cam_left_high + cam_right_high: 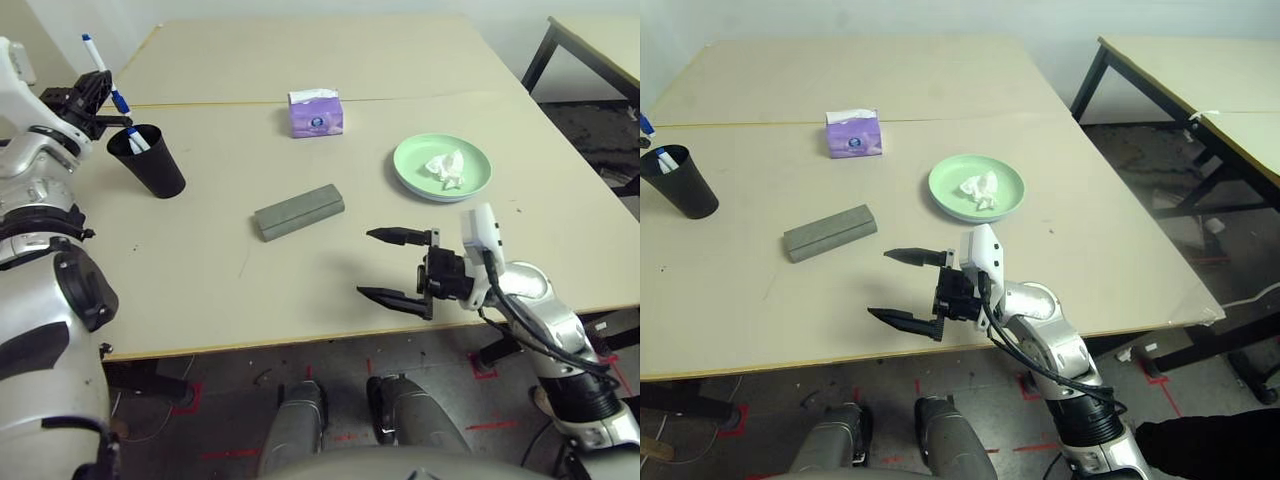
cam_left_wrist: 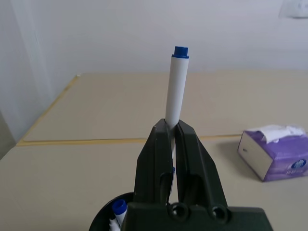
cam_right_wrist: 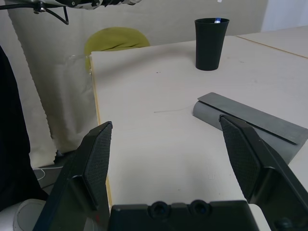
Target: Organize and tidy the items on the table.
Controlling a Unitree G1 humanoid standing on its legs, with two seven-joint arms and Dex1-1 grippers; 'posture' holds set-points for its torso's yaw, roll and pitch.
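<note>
Held marker: I have a white marker with a blue cap (image 2: 176,86) pinched around its middle in the left gripper (image 1: 92,100), cap end down; it hangs just above the black tapered plastic cup (image 1: 148,160), which I judge is where it belongs.
Cup: it stands upright near the left edge of the large beige matte tabletop (image 1: 300,290); a second white marker with a blue cap (image 1: 138,142) already leans inside, so I read the cup as the pen holder.
Left gripper: clamped tight on the marker, both black fingers (image 2: 195,159) pressed against its barrel; gripping mid-barrel keeps the shaft in line with the cup mouth for a drop.
Glasses case: the grey oblong glasses case (image 1: 299,212) lies flat and closed in the middle of the table, well apart from the cup; it looks untouched by either arm.
Plate: the pale green round plate (image 1: 442,167) sits toward the right side; a crumpled white tissue (image 1: 446,168) rests in it, probably gathered there as rubbish.
Tissue box: the purple tissue box (image 1: 316,112) stands beyond the case, just in front of the yellowish seam line.
Right gripper: the right gripper (image 1: 398,266) hovers over the near edge, jaws spread wide and empty, pointing across toward the case; I judge it is parked for that pick.
Risk: if I let go off-centre, the marker may catch the rim or tip the light cup.
</note>
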